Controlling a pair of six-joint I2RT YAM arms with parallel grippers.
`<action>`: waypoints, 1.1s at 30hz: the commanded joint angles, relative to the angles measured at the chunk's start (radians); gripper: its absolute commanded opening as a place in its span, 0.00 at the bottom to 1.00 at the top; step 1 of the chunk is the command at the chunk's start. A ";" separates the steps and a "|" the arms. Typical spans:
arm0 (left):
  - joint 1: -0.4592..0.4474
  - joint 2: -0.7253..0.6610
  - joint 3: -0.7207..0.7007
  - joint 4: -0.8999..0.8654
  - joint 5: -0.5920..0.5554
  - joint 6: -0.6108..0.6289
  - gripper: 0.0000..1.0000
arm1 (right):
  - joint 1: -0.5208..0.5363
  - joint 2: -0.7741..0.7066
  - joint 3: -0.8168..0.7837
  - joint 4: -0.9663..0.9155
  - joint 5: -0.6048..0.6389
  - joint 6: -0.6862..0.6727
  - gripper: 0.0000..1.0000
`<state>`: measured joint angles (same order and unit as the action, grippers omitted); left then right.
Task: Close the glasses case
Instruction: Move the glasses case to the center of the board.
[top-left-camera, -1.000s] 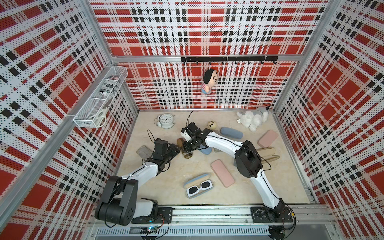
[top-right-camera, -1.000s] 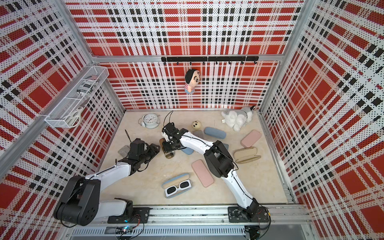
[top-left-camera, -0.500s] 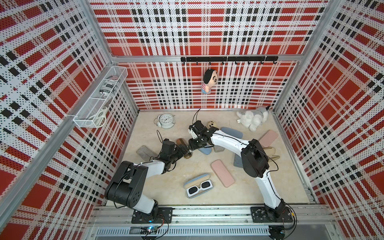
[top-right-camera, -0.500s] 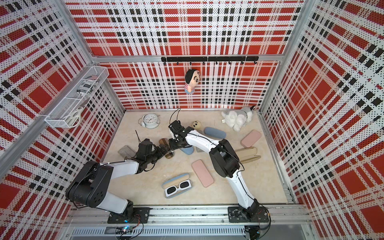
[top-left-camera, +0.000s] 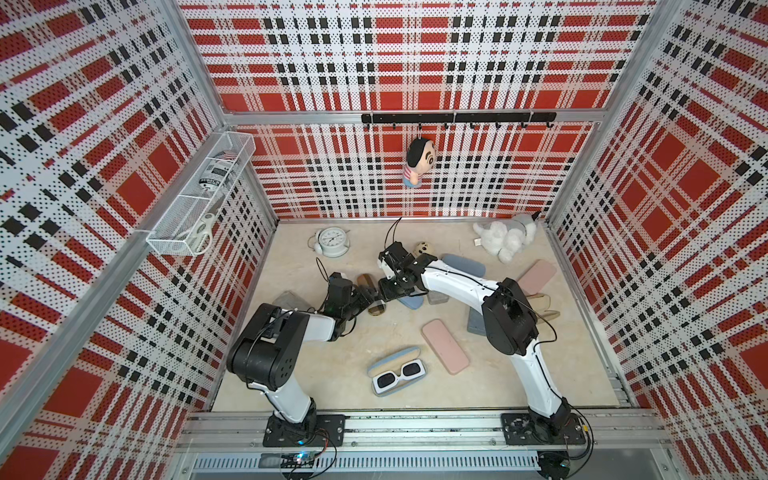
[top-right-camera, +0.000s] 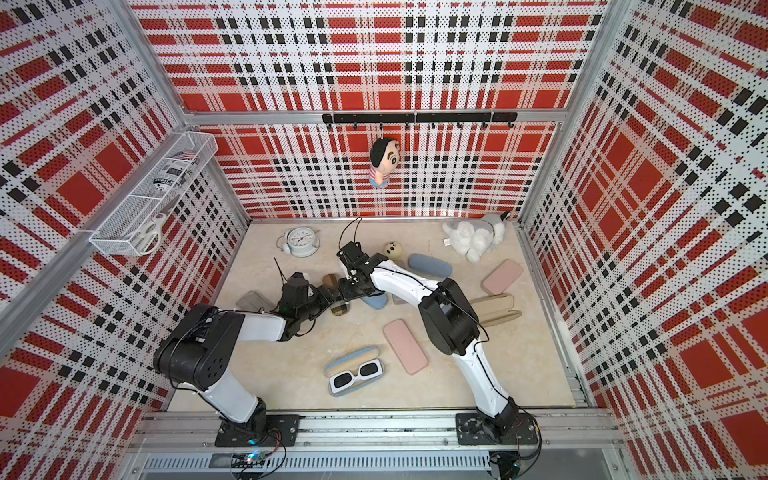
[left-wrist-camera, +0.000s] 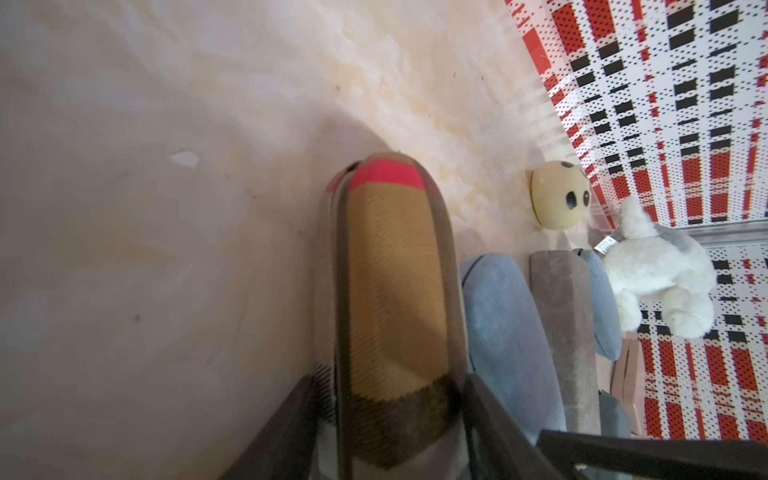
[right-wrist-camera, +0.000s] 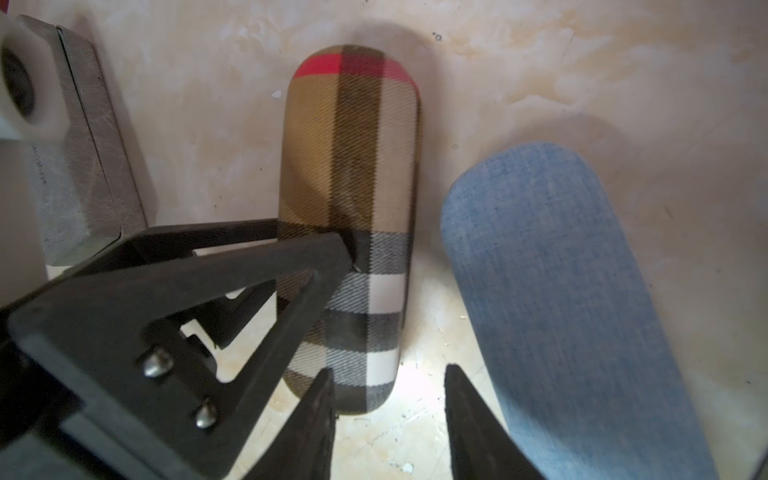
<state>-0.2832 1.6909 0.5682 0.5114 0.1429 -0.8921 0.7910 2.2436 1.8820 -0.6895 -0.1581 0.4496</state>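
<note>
In both top views the oblong fabric plaid glasses case (top-left-camera: 377, 308) (top-right-camera: 340, 309), tan, black, white and red, lay left of centre on the beige marbled table (top-left-camera: 345, 374). The left gripper (top-left-camera: 368, 297) and the right gripper (top-left-camera: 384, 291) met over it and hid its middle.

In the left wrist view the left gripper (left-wrist-camera: 390, 378) was closing on the near end of the plaid glasses case (left-wrist-camera: 395, 270), one black finger (left-wrist-camera: 286, 428) at each long side (only a thin seam showed between lid and base). A blue denim oval case (left-wrist-camera: 507, 332) lay just beside it.

In the right wrist view the right gripper (right-wrist-camera: 388, 372) hung with its fingers apart, holding nothing, at the white-checked end of the plaid glasses case (right-wrist-camera: 353, 166).
</note>
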 joint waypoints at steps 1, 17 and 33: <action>-0.007 0.058 -0.012 -0.100 0.015 0.007 0.45 | -0.007 -0.056 -0.009 -0.015 0.018 0.009 0.45; 0.020 0.216 0.186 -0.103 0.076 0.044 0.35 | -0.037 -0.094 -0.053 -0.006 0.051 0.029 0.45; 0.023 0.146 0.285 -0.255 0.007 0.108 0.81 | -0.055 -0.232 -0.183 0.032 0.096 0.050 0.50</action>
<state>-0.2687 1.8839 0.8749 0.3828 0.2005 -0.8165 0.7376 2.0853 1.7195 -0.6662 -0.0902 0.4911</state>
